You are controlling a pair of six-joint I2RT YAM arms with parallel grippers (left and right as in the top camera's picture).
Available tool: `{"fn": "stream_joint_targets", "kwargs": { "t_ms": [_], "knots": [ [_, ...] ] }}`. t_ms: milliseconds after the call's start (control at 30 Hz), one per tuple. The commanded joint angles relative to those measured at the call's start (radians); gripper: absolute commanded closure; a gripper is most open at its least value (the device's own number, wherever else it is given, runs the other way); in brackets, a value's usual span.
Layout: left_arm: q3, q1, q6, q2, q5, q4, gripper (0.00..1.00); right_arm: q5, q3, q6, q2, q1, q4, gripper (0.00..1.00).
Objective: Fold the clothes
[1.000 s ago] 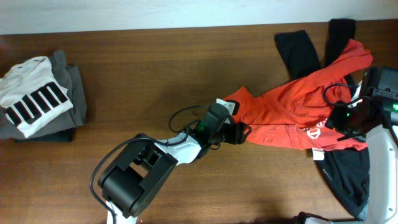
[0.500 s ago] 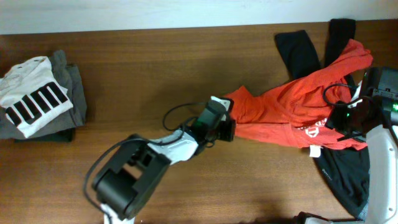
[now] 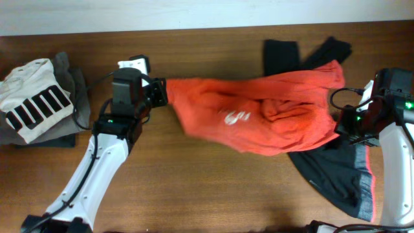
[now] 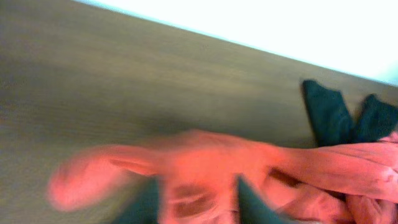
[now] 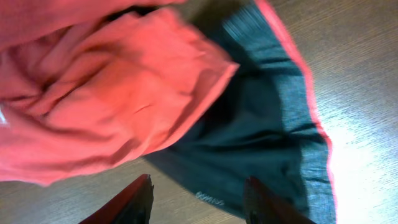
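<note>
A red shirt (image 3: 259, 113) lies stretched across the middle of the table, white print facing up. My left gripper (image 3: 160, 92) is partly open at its left edge; in the blurred left wrist view the red cloth (image 4: 205, 168) sits between the fingers (image 4: 198, 204). My right gripper (image 3: 343, 124) is at the shirt's right end, open and empty. In the right wrist view its fingers (image 5: 198, 200) hang over the edge of a dark garment beside the red shirt (image 5: 106, 106).
Dark shorts with a grey and red band (image 3: 339, 181) lie at the right front, partly under the shirt. A black garment (image 3: 281, 55) lies at the back. A folded pile with a white printed shirt (image 3: 35, 100) sits at the far left.
My left arm has swung from the table's middle to the back, left of the middle, pulling the red shirt leftward and stretching it out. The right arm has barely moved.
</note>
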Motion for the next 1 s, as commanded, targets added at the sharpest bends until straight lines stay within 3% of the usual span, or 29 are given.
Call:
{"fn": "stream_joint_targets", "kwargs": {
  "t_ms": [0, 233, 467, 733, 967],
  "knots": [
    [-0.004, 0.013, 0.015, 0.045, 0.062, -0.050, 0.01, -0.013, 0.013, -0.006, 0.014, -0.003, -0.006, 0.49],
    [-0.004, -0.050, 0.000, 0.067, 0.291, -0.200, 0.01, -0.013, 0.011, -0.018, 0.031, -0.003, -0.011, 0.49],
    [-0.010, -0.225, -0.068, 0.097, 0.302, -0.283, 0.01, -0.013, 0.010, -0.018, 0.071, -0.003, -0.012, 0.48],
    [-0.010, -0.404, -0.257, 0.270, 0.311, -0.245, 0.01, -0.013, 0.010, -0.021, 0.072, -0.003, -0.017, 0.48],
    [-0.010, -0.497, -0.260, 0.419, 0.417, -0.021, 0.01, -0.013, 0.010, -0.021, 0.072, -0.003, -0.016, 0.48]
  ]
}}
